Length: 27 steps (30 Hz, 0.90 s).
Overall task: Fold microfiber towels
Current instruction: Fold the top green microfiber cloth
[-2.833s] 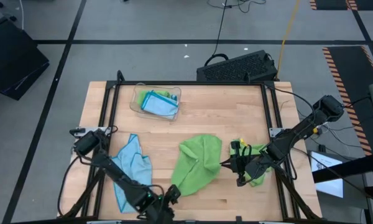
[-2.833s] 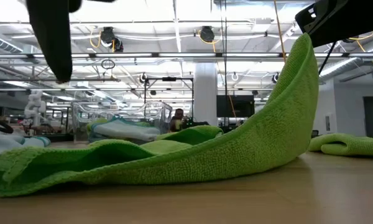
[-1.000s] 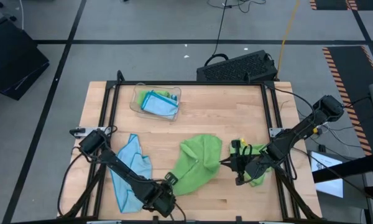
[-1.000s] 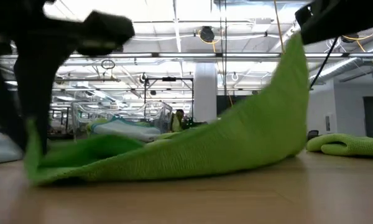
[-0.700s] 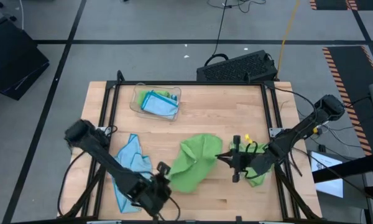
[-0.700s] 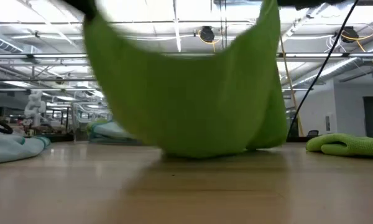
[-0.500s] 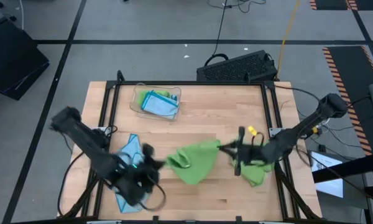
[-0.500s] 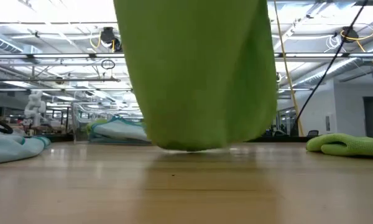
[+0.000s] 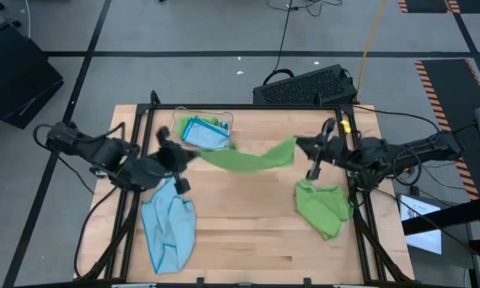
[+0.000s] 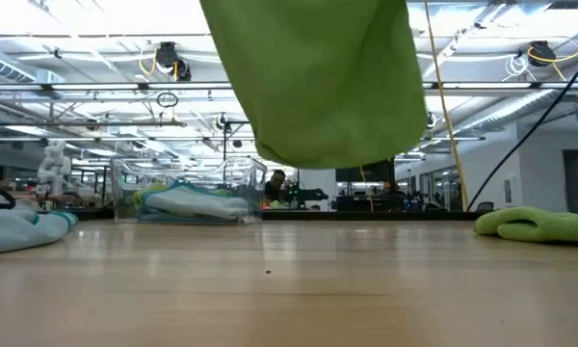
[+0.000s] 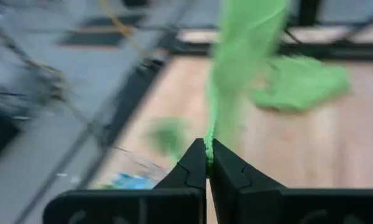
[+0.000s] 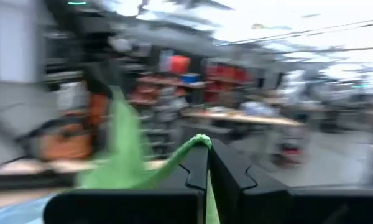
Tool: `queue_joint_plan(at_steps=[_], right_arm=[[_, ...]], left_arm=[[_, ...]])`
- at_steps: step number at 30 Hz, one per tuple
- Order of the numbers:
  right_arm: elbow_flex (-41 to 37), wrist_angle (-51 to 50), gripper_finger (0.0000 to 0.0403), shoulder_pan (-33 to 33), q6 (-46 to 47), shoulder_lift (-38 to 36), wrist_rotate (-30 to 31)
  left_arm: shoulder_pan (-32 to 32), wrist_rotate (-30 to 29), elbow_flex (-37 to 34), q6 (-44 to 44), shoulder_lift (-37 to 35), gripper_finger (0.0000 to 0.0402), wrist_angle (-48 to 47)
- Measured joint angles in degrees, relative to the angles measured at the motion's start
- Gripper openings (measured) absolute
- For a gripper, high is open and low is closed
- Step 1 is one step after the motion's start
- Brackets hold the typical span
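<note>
Lime-green microfiber towel (image 9: 248, 158) hangs stretched above the table (image 9: 248, 240) centre, off the wood, between both arms: left gripper (image 9: 178, 154) at nine o'clock, right gripper (image 9: 304, 146) at three o'clock, each clamped on a corner.

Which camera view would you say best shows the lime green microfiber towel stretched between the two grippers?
The high view: the lime green microfiber towel spans left gripper to right gripper. Low view shows its hanging belly; wrist views, pinched corners.
</note>
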Motion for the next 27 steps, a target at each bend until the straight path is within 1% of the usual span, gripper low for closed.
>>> queue_joint_plan(at_steps=[1,2,4,6,7,9,11,13,16,18,23,25,27], right_arm=[[0.0,-1.38,0.0004,0.0,1.17,0.04,-2.05],[0.0,-2.7,0.0004,0.07,1.92,0.09,-3.12],[-0.02,-4.34,0.0004,0.41,2.79,0.35,-2.64],[-0.02,-4.77,0.0004,0.44,2.89,0.43,-0.92],[-0.02,-4.43,0.0004,0.46,2.52,0.43,0.39],[-0.02,-2.65,0.0004,0.44,0.3,0.44,4.01],[-0.02,-1.05,0.0004,0.44,-1.66,0.41,7.74],[-0.02,-1.28,0.0004,0.42,-1.92,0.38,7.29],[-0.01,-5.32,0.0004,0.47,0.65,0.69,3.43],[-0.02,-8.28,0.0004,0.48,2.65,0.98,1.75],[-0.02,-10.4,0.0004,0.35,4.47,1.77,1.87],[-0.02,-9.4,0.0004,-0.44,3.37,2.03,2.75],[-0.02,-8.44,0.0004,-1.38,1.49,2.15,4.92]], left_arm=[[0.02,2.22,-0.53,-0.15,0.5,0.0006,0.03],[-0.08,2.97,-1.29,-0.2,1.03,0.0008,-0.06],[-0.17,4.26,-2.85,-0.1,2.26,0.0009,-0.02],[-0.07,5.28,-4.4,1.06,3.12,0.0006,-0.22],[0.05,4.31,-5.02,0.87,3.41,0.0005,-0.26],[0.57,0.41,-6.03,-0.79,3.51,0.0005,-0.61],[1.28,-0.5,-6.64,-0.59,3.41,0.0006,0.56],[1.61,1.36,-7.37,2.0,3.41,0.0004,3.55],[1.07,6.18,-8.21,4.21,3.45,0.0006,7.16],[0.77,7.56,-8.47,4.32,3.43,0.0008,7.25],[0.73,6.94,-8.95,3.96,3.45,0.0004,6.12],[0.91,4.17,-8.95,3.98,3.45,0.0007,6.16],[1.42,0.15,-8.95,4.32,3.45,0.0008,5.79]])
